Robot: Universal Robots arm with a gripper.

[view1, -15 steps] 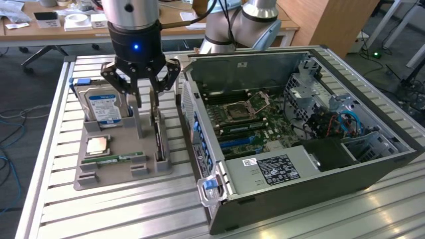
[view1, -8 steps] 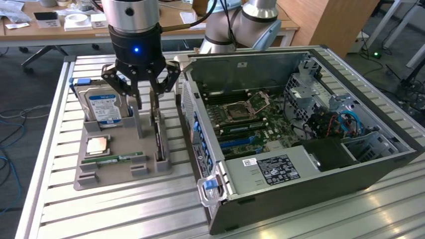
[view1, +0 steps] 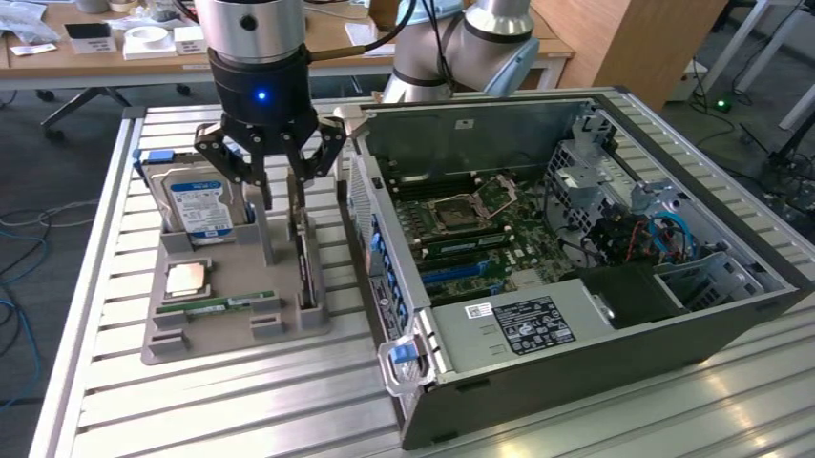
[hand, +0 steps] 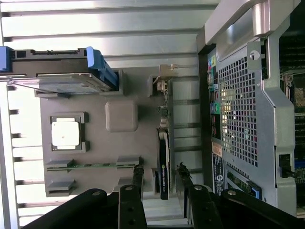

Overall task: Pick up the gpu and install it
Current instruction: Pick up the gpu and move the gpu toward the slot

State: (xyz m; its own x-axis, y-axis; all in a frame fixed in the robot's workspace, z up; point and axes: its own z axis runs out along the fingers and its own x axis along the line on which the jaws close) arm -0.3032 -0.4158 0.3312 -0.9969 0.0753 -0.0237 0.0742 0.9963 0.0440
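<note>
Pick-up not yet made. The tool [view1: 282,196] hangs over the grey holder [view1: 217,339] on the surface [view1: 191,410]. Its fingers [hand: 138,175] are apart, one on each side of the gpu [hand: 163,164], with gaps showing. The gpu stands on edge in its slot in the holder, beside the open computer case [view1: 510,129]. Installation wholly outstanding.

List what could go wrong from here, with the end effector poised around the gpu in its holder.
1. The end effector straddles the gpu near one end, jaws open, so a lift might tilt the card and jam it in the gray holder.
2. The hard drive stands close on one side and the case wall on the other; the finger linkages could brush either.
</note>
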